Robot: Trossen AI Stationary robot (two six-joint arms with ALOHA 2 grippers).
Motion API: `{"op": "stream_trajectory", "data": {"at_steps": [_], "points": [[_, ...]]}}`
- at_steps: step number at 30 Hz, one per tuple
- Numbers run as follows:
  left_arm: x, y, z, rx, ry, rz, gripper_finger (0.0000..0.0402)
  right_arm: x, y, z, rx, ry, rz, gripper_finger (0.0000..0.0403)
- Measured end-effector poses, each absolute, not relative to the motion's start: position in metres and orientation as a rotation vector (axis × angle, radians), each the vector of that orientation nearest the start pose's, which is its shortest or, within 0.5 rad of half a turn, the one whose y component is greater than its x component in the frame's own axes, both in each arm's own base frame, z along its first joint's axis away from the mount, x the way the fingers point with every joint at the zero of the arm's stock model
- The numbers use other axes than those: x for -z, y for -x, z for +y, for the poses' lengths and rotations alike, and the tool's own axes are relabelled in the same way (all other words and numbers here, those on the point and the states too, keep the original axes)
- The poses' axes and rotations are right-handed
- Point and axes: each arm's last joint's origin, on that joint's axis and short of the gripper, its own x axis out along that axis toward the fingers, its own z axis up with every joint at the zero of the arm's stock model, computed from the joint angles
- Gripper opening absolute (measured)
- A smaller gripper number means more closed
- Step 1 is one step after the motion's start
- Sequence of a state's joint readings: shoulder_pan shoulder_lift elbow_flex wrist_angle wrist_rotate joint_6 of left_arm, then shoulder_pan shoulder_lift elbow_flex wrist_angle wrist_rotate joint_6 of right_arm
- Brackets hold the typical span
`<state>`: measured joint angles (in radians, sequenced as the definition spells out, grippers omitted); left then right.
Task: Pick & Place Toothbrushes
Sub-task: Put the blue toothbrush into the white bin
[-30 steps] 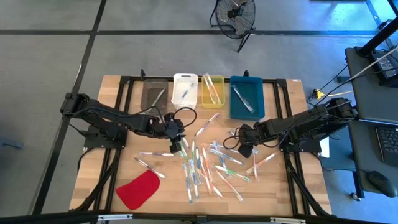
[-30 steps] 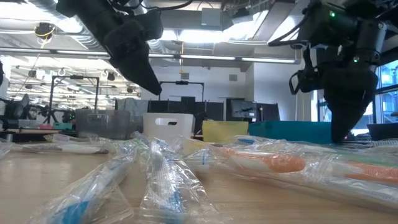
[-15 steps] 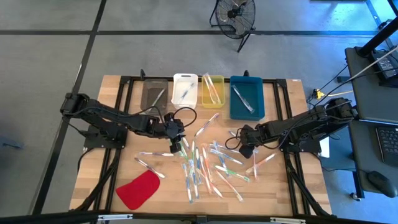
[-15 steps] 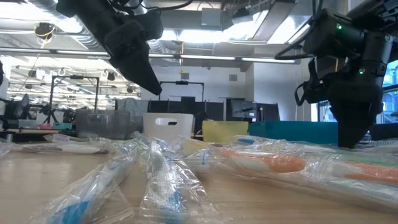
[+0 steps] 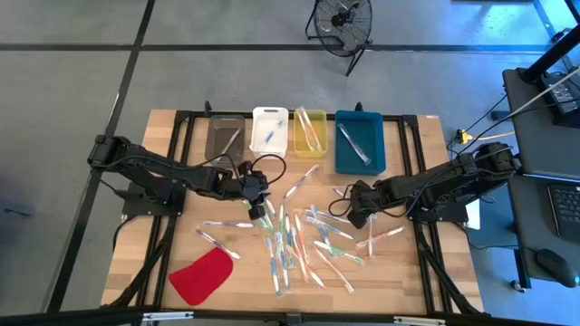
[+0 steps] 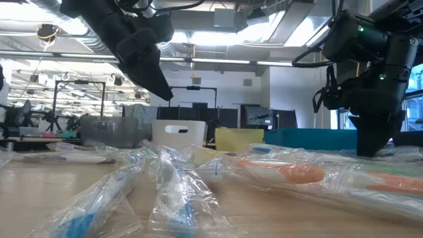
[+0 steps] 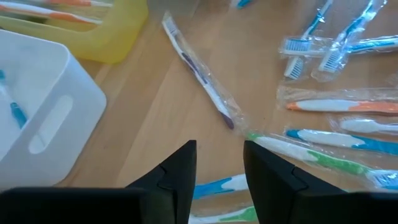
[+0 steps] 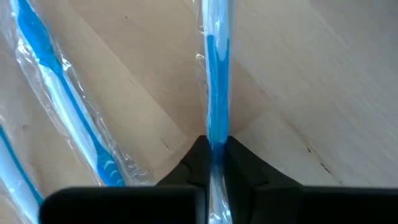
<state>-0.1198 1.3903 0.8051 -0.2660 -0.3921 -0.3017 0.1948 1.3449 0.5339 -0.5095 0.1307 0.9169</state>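
Note:
Several wrapped toothbrushes (image 5: 304,240) lie loose on the wooden table's (image 5: 163,244) middle. My right gripper (image 5: 353,215) stands at the heap's right side, pointing steeply down, shut on a blue toothbrush (image 8: 216,74) in clear wrap. My left gripper (image 5: 257,206) hangs above the heap's far left corner, open, with nothing between its fingers (image 7: 177,171). Below the left gripper lie a green-and-white toothbrush (image 7: 305,154) and a purple one (image 7: 199,71). My right gripper pinches the blue toothbrush's shaft (image 8: 217,138), wrap and all, between its two fingers. The fingers come from above, pointing steeply down, one on each side of the shaft. The rest of the toothbrush lies flat on the table beyond the fingers.
Four bins stand in a row at the far edge: grey (image 5: 225,138), white (image 5: 269,129), yellow (image 5: 310,131) and blue (image 5: 359,142), each holding toothbrushes. A flat red piece (image 5: 201,274) lies near the front left. A second blue toothbrush (image 8: 59,87) lies beside the held one.
In the low view my right gripper has come down a little toward the table and rolled slightly at the wrist. An orange toothbrush by my right gripper has turned a little; the other toothbrushes lie about as before.

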Motion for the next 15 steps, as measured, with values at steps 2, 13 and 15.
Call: {"op": "stream_trajectory", "data": {"at_steps": [2,13,15], "points": [[-0.207,-0.272,-0.021,-0.382,0.063,0.775,0.0143,-0.131,-0.195,0.034,0.532,-0.571,1.2,0.0027],[-0.207,-0.272,-0.019,-0.394,0.086,0.769,0.0221,-0.147,-0.21,0.037,0.411,-0.506,1.102,0.0025],[-0.207,-0.272,-0.016,-0.411,0.113,0.762,0.0233,-0.155,-0.214,0.037,0.389,-0.471,1.065,0.0021]]}}
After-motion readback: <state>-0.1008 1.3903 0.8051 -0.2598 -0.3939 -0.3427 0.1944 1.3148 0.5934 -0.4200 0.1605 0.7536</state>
